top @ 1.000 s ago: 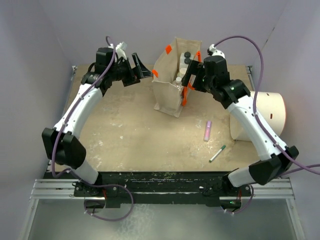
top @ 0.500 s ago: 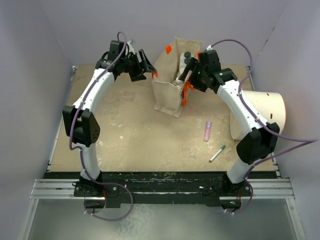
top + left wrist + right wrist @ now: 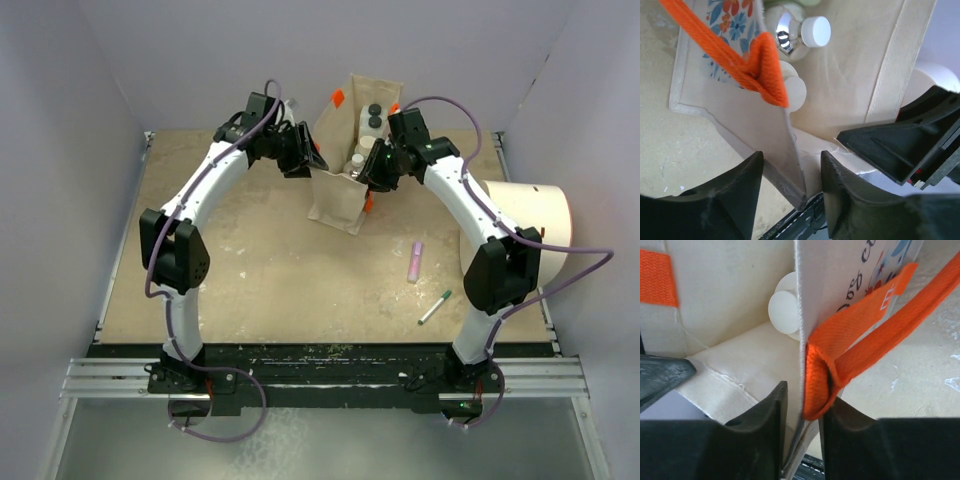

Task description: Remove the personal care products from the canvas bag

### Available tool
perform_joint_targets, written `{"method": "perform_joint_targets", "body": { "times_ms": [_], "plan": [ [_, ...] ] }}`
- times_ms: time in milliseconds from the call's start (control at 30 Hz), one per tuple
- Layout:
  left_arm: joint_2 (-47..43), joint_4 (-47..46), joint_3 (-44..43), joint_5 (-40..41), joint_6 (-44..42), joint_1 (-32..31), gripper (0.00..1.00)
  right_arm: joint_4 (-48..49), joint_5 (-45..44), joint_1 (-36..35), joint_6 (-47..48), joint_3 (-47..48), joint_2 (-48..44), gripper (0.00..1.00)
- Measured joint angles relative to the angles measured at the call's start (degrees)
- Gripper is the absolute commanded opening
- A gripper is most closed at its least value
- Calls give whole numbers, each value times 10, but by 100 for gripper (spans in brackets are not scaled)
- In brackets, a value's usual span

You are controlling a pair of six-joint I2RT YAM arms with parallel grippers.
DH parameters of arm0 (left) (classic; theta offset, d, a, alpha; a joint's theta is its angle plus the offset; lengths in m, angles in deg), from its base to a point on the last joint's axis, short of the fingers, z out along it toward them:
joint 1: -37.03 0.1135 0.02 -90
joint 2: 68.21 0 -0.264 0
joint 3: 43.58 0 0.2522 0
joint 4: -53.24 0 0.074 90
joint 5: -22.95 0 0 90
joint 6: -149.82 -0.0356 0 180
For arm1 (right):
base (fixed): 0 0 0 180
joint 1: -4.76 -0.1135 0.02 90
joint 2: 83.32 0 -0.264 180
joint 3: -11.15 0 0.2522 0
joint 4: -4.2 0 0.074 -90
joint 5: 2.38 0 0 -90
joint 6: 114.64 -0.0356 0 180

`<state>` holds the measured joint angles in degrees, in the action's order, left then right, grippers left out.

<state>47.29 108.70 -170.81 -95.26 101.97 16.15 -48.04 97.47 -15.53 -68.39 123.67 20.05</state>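
The cream canvas bag (image 3: 335,195) with orange handles stands upright at the back middle of the table. Personal care products stand inside it: two black-capped white bottles (image 3: 374,116) and a white-capped one (image 3: 357,160). My left gripper (image 3: 308,160) is at the bag's left rim. In the left wrist view its gripper (image 3: 792,185) straddles the bag's wall (image 3: 785,150), with gaps on both sides, and pale caps (image 3: 816,31) show inside. My right gripper (image 3: 372,172) is at the right rim. There the gripper (image 3: 802,415) is closing around the wall and orange handle (image 3: 840,365); a white cap (image 3: 784,306) shows.
A large white cylinder (image 3: 525,230) lies on its side at the right edge. A small pink tube (image 3: 415,260) and a green pen (image 3: 434,307) lie on the table to the right of the bag. Grey walls enclose the table.
Both arms have reached inward to the bag's two side rims. Both pairs of jaws have narrowed, the right one around the wall and handle.
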Motion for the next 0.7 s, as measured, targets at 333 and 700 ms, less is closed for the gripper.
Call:
{"method": "perform_joint_targets", "body": {
  "times_ms": [333, 700],
  "plan": [
    [-12, -7, 31, -26, -13, -30, 6, -28, 35, 2, 107, 0, 0, 4],
    [-159, -52, 219, -9, 2, -50, 0, -40, 73, -30, 175, -54, -55, 3]
  ]
}}
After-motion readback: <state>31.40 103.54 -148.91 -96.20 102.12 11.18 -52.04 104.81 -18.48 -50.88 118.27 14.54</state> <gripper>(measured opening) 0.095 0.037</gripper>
